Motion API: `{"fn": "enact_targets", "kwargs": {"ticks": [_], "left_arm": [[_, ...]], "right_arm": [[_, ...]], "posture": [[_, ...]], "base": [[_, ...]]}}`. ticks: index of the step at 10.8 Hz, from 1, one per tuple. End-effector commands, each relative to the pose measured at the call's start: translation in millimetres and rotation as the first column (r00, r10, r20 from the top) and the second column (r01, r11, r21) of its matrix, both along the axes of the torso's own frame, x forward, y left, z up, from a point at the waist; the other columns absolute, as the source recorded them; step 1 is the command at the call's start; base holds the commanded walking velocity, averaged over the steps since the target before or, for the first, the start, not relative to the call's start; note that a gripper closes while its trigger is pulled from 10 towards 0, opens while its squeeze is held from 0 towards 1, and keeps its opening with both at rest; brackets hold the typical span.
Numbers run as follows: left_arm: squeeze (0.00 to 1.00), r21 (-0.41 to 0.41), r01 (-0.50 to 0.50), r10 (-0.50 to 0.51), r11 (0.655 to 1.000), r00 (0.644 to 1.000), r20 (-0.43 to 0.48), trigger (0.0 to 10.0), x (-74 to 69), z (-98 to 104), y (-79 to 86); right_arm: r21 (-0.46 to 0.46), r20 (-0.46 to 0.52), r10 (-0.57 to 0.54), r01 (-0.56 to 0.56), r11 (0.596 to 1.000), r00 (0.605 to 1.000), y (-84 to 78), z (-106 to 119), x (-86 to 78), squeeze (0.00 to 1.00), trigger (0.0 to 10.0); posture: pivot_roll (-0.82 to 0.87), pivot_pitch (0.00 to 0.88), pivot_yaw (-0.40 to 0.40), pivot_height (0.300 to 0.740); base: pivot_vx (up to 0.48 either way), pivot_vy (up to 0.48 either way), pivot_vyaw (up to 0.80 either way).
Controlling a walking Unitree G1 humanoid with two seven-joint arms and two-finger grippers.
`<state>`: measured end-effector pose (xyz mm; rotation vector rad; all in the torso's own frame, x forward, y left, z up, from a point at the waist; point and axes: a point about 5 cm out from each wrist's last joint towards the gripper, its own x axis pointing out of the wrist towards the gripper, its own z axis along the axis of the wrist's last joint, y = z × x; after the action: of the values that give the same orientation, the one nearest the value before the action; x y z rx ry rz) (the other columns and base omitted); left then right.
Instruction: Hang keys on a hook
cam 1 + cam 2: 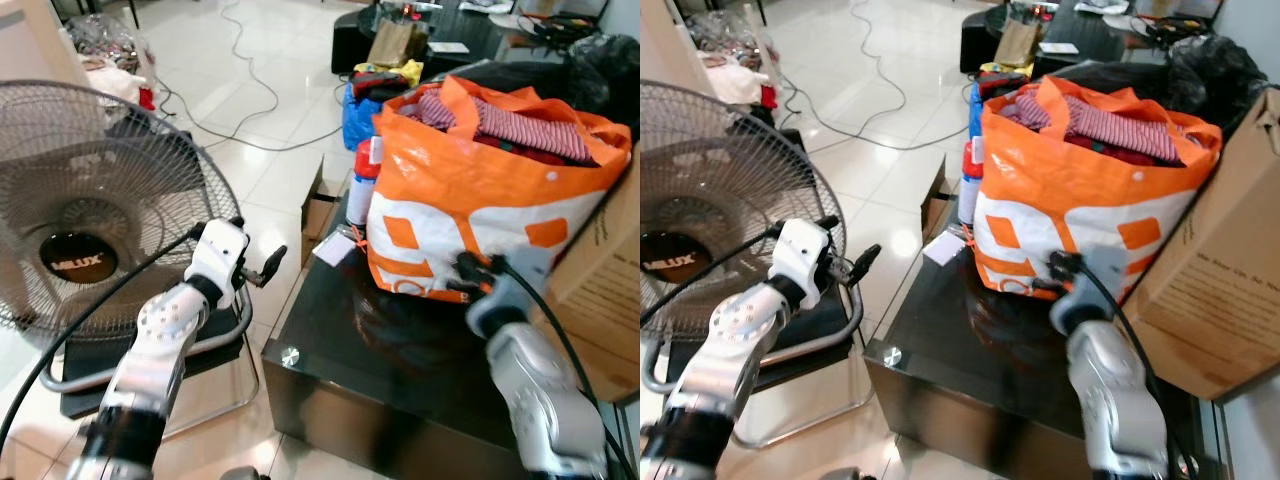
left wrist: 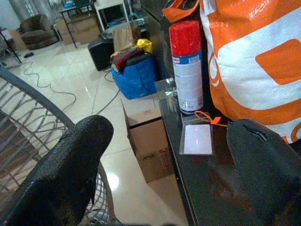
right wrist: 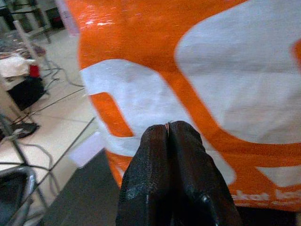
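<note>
A white card tag on an orange cord lies on the black glass table, next to a red-capped spray can; I cannot make out keys on it. My left gripper is open and empty. It hovers over the floor just left of the table's edge, pointing at the tag. My right gripper is shut with nothing between its fingers, held above the table right in front of the orange-and-white bag.
A large floor fan stands close on the left, behind my left arm. A big cardboard box sits at the table's right. A small open carton, a blue bag and cables lie on the tiled floor beyond.
</note>
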<state>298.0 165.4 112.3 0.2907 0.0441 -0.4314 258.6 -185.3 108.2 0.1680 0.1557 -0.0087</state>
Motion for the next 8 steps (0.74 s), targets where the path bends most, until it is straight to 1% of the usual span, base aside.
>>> {"fn": "enact_targets", "kwargs": {"ticks": [1,2,3,4,5,8], "left_arm": [[0.11,0.002,-0.004,0.004,1.0,1.0,0.008,10.0,-1.1,3.0,-2.9],[0.11,-0.004,-0.01,0.01,1.0,1.0,0.005,10.0,-1.7,3.2,-4.5],[0.12,-0.008,-0.027,0.027,1.0,1.0,0.009,10.0,-1.6,4.7,-5.7],[0.12,-0.019,-0.032,0.032,0.999,0.999,0.008,10.0,-2.0,5.3,-6.4],[0.13,-0.022,-0.034,0.034,0.999,0.999,-0.001,10.0,-2.8,5.0,-6.3],[0.13,-0.023,-0.036,0.036,0.999,0.999,-0.009,10.0,-3.3,5.7,-7.7]], "right_arm": [[-0.027,0.066,-0.035,0.037,0.999,0.997,-2.9,9.3,-1.6,0.0,0.0],[-0.013,0.096,-0.077,0.079,0.997,0.992,-4.2,12.5,-1.7,0.0,0.0],[-0.01,0.09,-0.093,0.094,0.995,0.992,-2.7,12.4,-1.8,0.0,0.0],[-0.016,0.081,-0.1,0.102,0.995,0.992,-1.0,10.1,-2.0,0.0,5.1],[-0.023,0.077,-0.097,0.099,0.995,0.992,2.5,8.5,-2.1,0.0,10.0],[-0.035,0.074,-0.095,0.098,0.995,0.993,4.4,7.6,-1.0,0.0,10.0]], "posture": [[-0.05,0.0,0.002,0.74],[-0.05,0.0,0.007,0.74],[-0.05,0.0,0.009,0.74],[-0.05,0.0,0.009,0.74],[-0.06,0.0,0.014,0.74],[-0.05,0.0,0.011,0.74]], "base": [[0.0,0.0,0.0],[0.0,0.0,0.0],[0.0,0.0,0.0],[0.0,0.0,0.0],[0.0,0.0,0.0],[0.0,0.0,0.0]]}}
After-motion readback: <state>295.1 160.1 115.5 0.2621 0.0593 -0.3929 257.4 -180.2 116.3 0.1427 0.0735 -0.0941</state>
